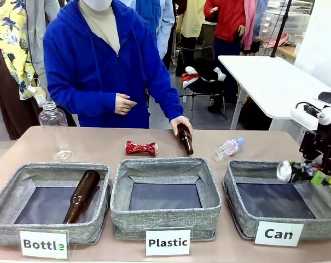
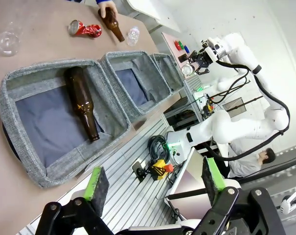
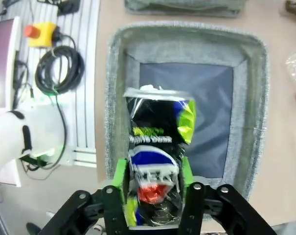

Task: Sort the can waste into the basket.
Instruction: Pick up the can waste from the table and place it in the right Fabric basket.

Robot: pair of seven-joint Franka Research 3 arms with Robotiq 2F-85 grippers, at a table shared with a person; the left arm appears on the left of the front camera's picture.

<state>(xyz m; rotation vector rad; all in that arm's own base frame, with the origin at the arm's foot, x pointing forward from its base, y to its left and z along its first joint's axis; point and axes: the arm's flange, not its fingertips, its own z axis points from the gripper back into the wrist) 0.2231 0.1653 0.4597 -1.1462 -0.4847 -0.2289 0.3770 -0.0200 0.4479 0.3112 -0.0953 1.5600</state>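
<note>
Nothing lies in the Can basket (image 1: pixel 239 211) yet. The right gripper (image 1: pixel 317 176) grasps the silver can (image 1: pixel 288 171) just above that basket, so its drop looks close. The red can (image 1: pixel 141 147) waits well left of the basket, beyond it. The left gripper (image 2: pixel 155 181) is released and holds nothing

White table (image 1: pixel 272 79), black chair (image 1: pixel 196 55), perhaps grey floor (image 1: pixel 206 118)
</note>
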